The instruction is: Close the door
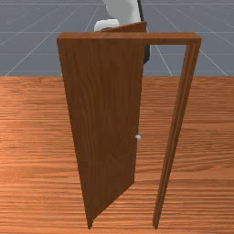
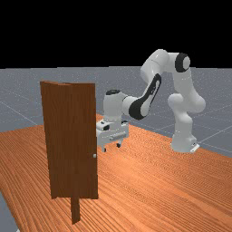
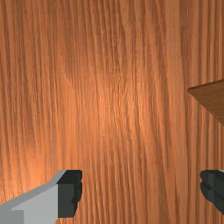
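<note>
While the door (image 1: 103,119) stands ajar, the end effector (image 2: 112,147) hangs near it, fingers (image 3: 70,194) spread wide, holding nothing.

In the front view, the desk (image 1: 32,192) is bright and warm orange, with shiny pale streaks near the lower left of the frame. The door (image 1: 103,114) in the middle is a much darker brown, and the little knob (image 1: 138,137) shines pale. The floor (image 1: 32,45) at the top is dull grey. In the far view, the sky (image 2: 113,31) up high is all black, while the white arm (image 2: 183,84) on the right glows, with soft grey shade on its rounded parts. A shiny patch lights the desk near the middle. In the wrist view, glare glows in the middle and at the lower left; the upper left is dimmer.
</note>
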